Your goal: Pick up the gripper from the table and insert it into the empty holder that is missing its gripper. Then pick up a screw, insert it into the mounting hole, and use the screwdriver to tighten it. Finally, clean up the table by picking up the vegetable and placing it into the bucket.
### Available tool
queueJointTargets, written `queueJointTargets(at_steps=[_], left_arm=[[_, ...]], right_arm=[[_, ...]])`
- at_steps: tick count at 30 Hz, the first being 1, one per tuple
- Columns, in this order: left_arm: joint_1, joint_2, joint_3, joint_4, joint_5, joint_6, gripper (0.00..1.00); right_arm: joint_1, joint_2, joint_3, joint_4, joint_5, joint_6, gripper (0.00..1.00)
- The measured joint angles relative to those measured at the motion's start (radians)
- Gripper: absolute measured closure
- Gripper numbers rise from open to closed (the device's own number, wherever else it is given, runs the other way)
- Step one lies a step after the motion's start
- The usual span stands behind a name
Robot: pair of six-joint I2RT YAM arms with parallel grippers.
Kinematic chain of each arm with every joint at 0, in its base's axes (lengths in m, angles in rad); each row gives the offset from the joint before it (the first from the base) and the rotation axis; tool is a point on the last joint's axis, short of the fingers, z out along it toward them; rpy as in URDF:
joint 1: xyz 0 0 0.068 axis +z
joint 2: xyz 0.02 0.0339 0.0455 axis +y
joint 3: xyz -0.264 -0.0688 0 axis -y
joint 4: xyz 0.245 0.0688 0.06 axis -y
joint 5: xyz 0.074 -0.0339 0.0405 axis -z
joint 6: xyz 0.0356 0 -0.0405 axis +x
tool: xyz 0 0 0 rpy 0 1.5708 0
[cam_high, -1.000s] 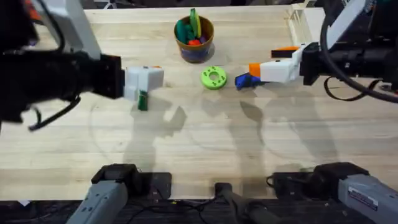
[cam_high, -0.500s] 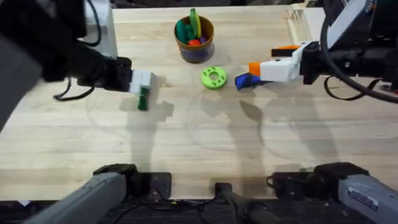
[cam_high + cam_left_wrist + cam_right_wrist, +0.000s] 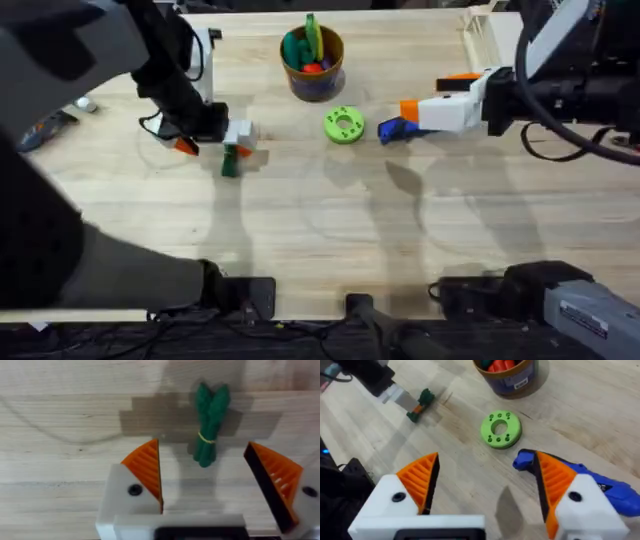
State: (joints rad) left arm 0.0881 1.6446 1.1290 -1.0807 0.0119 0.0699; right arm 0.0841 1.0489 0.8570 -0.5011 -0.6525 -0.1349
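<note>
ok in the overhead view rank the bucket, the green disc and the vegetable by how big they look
1. The bucket looks largest.
2. The green disc comes next.
3. The vegetable looks smallest, though the left tool covers part of it.

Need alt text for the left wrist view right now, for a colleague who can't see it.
A small dark-green vegetable, tied with a thin yellow band, lies on the wooden table just ahead of the left gripper, whose orange ribbed fingers are spread open.
</note>
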Motion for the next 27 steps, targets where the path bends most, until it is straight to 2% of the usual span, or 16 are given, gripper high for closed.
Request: queueJointTargets(at_steps=[7, 17, 20, 21, 22, 26, 27], left_arm=[[0.009, 0.116, 0.000, 0.041, 0.004, -0.007, 0.015], [0.009, 0.121, 0.004, 0.049, 0.004, -0.004, 0.009], [0.009, 0.121, 0.004, 0.049, 0.004, -0.003, 0.073], [0.009, 0.121, 0.004, 0.050, 0.004, -0.003, 0.127], [0.009, 0.122, 0.004, 0.052, 0.006, -0.004, 0.229], [0.008, 0.121, 0.005, 0.056, 0.022, -0.002, 0.855], [0.007, 0.120, 0.009, 0.055, 0.018, 0.002, 0.954]], right_arm=[[0.000, 0.000, 0.000, 0.000, 0.000, 0.000, 0.010], [0.000, 0.000, 0.000, 0.000, 0.000, 0.000, 0.009], [0.000, 0.000, 0.000, 0.000, 0.000, 0.000, 0.009], [0.000, 0.000, 0.000, 0.000, 0.000, 0.000, 0.009], [0.000, 0.000, 0.000, 0.000, 0.000, 0.000, 0.009], [0.000, 0.000, 0.000, 0.000, 0.000, 0.000, 0.009], [0.000, 0.000, 0.000, 0.000, 0.000, 0.000, 0.009]])
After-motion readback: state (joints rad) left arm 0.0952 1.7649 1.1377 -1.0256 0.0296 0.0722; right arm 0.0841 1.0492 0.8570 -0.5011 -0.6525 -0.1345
